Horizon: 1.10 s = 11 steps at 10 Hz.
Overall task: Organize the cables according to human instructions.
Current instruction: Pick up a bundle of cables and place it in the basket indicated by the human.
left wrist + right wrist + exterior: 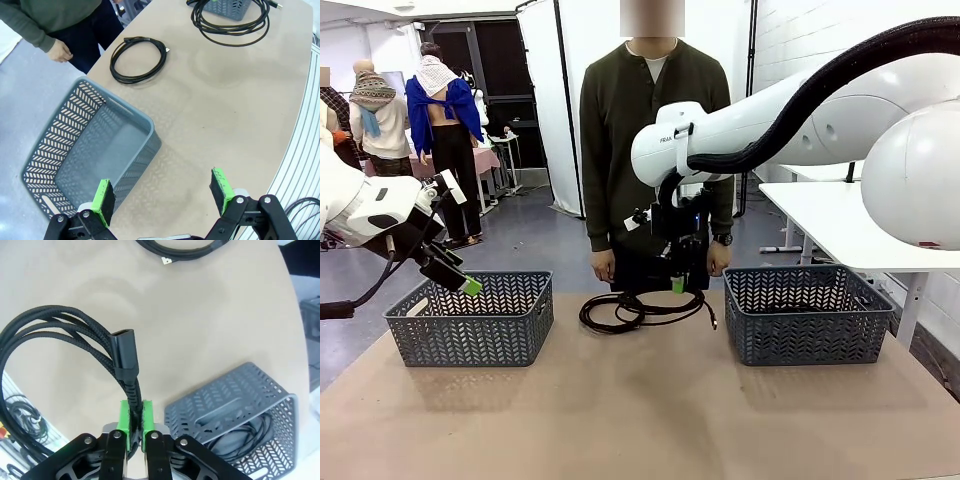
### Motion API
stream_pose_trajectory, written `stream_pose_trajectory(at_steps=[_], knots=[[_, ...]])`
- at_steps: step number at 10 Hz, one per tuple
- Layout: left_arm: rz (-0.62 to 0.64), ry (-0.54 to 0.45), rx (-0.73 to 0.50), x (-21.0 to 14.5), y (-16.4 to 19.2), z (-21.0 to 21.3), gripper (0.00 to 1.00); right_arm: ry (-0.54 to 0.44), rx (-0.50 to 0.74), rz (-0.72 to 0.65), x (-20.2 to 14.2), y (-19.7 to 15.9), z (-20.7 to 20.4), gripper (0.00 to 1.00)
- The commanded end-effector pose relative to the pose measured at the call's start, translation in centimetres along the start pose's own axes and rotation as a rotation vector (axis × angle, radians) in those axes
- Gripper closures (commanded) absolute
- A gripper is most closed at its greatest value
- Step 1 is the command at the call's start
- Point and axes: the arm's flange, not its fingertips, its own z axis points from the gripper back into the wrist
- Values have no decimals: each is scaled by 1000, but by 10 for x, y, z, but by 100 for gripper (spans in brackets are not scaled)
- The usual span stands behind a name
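One cable (131, 389) clamped between right jaws, plug end (124, 347) just beyond them.

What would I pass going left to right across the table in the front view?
left grey basket → coiled black cables → right grey basket

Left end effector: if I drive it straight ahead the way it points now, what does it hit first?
The left end effector would likely meet the basket's corner rim first. Bare table lies right beside it, so depth leaves this unsure.
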Motion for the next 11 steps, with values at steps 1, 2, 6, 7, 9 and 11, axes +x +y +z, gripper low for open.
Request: stream_pose_trajectory(at_steps=[1,2,6,7,9,11], knots=[[-4,-9,-11,-2,3,-1,0,-15,-11,-19,-2,2,-4,100],[-4,-9,-11,-2,3,-1,0,-15,-11,-19,-2,2,-4,100],[-4,-9,-11,-2,3,-1,0,51,-51,110,-24,-27,35,100],[-4,-9,-11,-2,3,-1,0,75,-65,144,-33,-38,44,100],[-4,-9,-11,-2,3,-1,0,80,-61,230,-53,-63,60,100],[-4,-9,-11,-2,3,-1,0,62,-91,265,-76,-97,76,100]])
